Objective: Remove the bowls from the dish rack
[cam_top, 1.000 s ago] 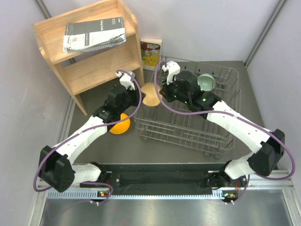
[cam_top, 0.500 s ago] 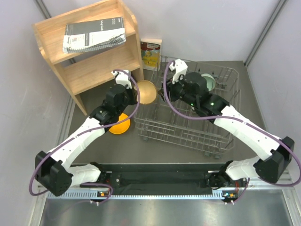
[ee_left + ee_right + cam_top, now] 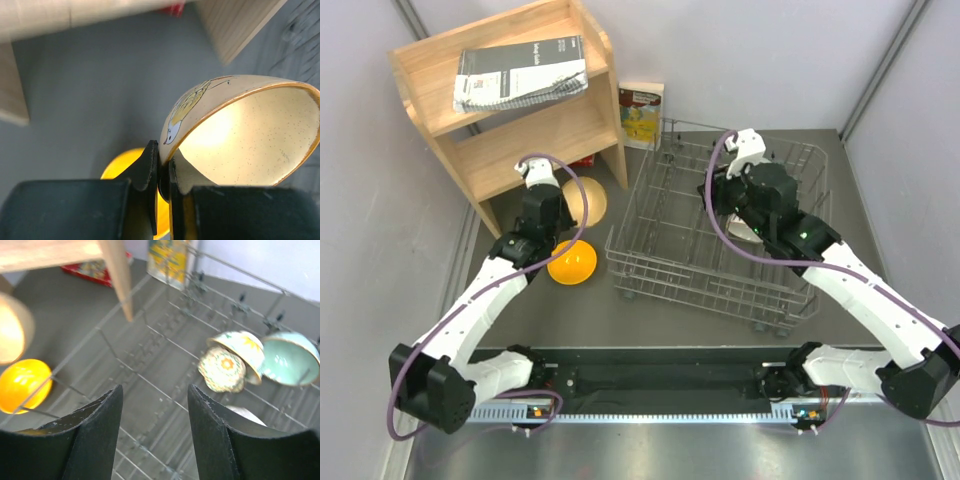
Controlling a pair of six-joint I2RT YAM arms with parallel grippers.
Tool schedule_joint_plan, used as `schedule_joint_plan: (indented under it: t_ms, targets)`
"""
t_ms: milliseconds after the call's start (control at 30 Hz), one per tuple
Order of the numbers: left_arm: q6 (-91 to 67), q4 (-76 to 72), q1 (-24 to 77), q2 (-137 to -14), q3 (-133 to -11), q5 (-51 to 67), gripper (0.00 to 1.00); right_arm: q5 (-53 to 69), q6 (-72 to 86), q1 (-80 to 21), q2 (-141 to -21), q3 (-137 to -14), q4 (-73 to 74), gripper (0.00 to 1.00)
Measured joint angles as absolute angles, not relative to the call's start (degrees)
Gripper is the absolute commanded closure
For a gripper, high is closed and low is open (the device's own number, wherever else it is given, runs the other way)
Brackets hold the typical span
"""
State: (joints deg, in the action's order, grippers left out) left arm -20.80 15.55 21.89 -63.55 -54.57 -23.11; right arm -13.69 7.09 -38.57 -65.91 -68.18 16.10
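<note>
Pinching rim of tan-peach bowl (image 3: pixel 240 145) in left gripper (image 3: pixel 162 167), near orange-yellow bowl (image 3: pixel 572 262) on table (image 3: pixel 570 315); holding right gripper (image 3: pixel 155 397) spread apart over dish rack (image 3: pixel 665 262).

place: robot lab cell | evidence: bare grey walls (image 3: pixel 770 60), arms (image 3: pixel 470 310) bolted to table (image 3: pixel 650 322) edge

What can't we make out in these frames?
- Top view: the right arm covers part of the dish rack; remaining bowl count unclear.
- Right wrist: the white bowl sits half behind a finger; pattern unseen.
- Left wrist: the left gripper, pinching the tan bowl, blocks most of the orange bowl.
</note>
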Motion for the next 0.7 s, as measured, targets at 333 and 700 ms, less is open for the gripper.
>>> schedule_joint_plan:
  t_ms: [333,700]
  targets:
    - [-28.93,29.32,15.53,-72.73,-52.69,-20.64,1.00,-14.09,8.05,-34.85,-65.60,-63.22,16.32,0.44]
    - [-30.17,34.15,15.40,-66.28,-51.11,-20.05,1.00,-13.61,8.71,-32.73,-64.88,-62.24,15.88,0.42]
